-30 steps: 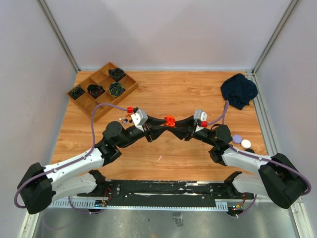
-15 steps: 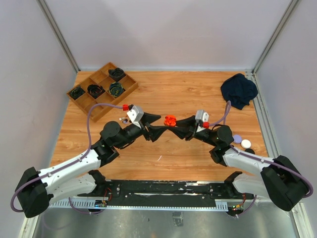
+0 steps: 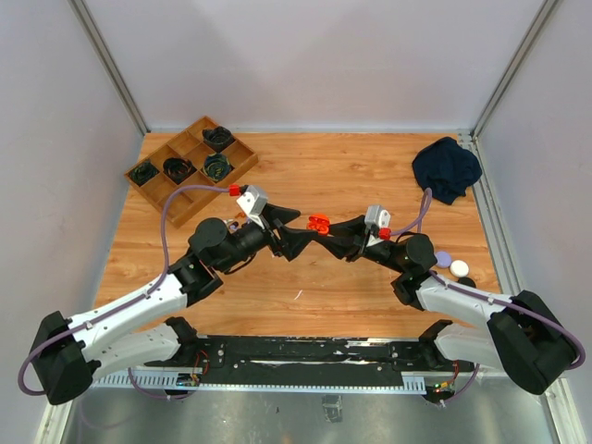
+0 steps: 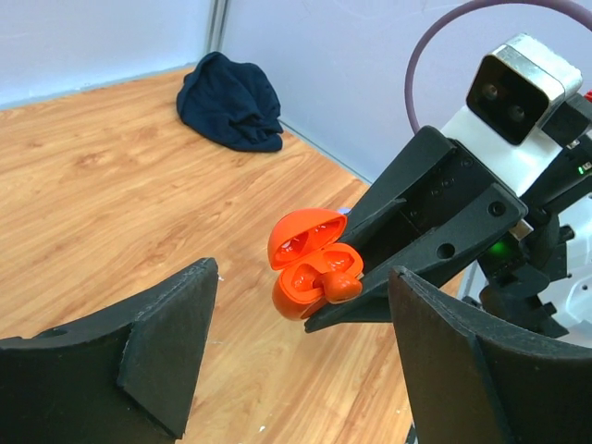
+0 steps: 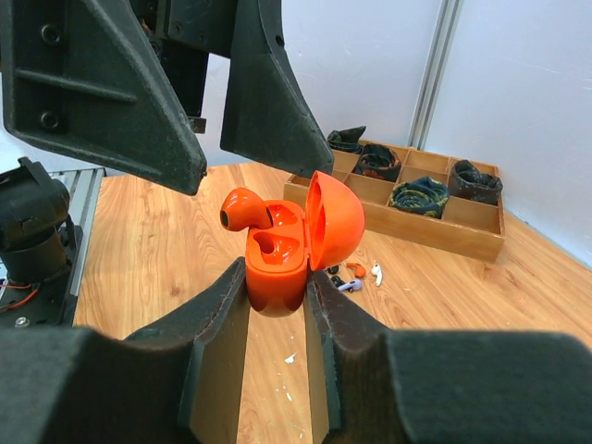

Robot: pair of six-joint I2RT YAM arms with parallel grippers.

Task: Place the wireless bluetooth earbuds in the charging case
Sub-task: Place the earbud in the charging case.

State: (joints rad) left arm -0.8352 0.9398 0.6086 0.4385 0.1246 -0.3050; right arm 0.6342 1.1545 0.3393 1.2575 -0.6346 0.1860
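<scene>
**Orange case open in my right grip, one bud in it**

The charging case [image 5: 276,264] is glossy orange and rounded. My right gripper [image 5: 276,289] pinches its lower half and holds it upright in the air above the table. Its lid [image 5: 335,222] is swung open and stands up on one side. One orange earbud [image 5: 245,208] sits in a well, its rounded head poking above the rim. The other earbuds [image 5: 356,271] lie loose on the table in a small cluster near the wooden tray [image 5: 407,222]: one red-orange, one white, one bluish, one dark.
</scene>
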